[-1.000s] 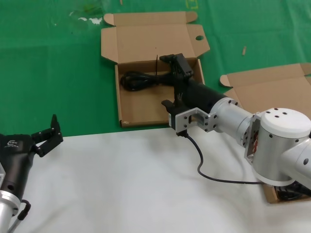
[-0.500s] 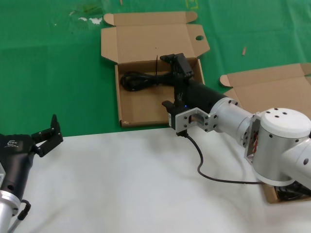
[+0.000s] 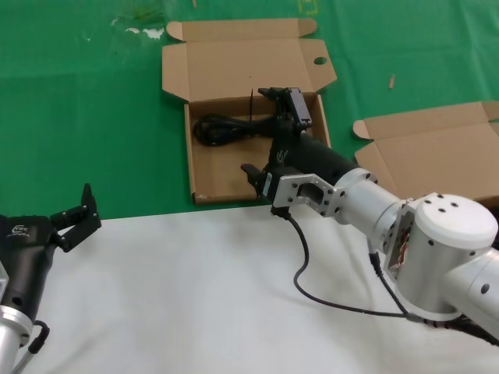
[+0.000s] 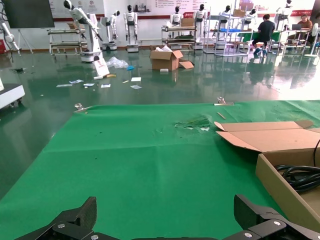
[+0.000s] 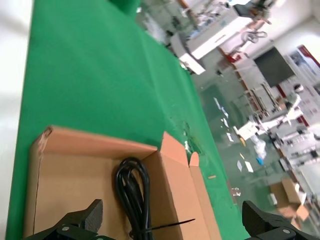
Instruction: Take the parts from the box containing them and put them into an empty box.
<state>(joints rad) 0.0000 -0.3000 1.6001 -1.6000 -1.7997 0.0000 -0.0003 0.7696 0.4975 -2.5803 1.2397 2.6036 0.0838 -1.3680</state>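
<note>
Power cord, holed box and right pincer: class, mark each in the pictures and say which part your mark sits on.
Power cord (image 3: 226,127), head view, on its looped bundle.
Holed box (image 3: 226,72), head view, on the bare open lid.
Right pincer (image 3: 282,104), head view, between its fingertips over the cord.

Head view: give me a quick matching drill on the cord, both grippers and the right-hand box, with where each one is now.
Things:
1. power cord
2. right gripper
3. left gripper
4. plain-lid box

Places:
A. near left, at the edge of the white surface, fingers open
B. lying inside the box with the holed lid tab
C. far right, lid open
D. fingers open, over the holed-tab box by the cord's end

Pairs: 1-B, 2-D, 3-A, 4-C
</note>
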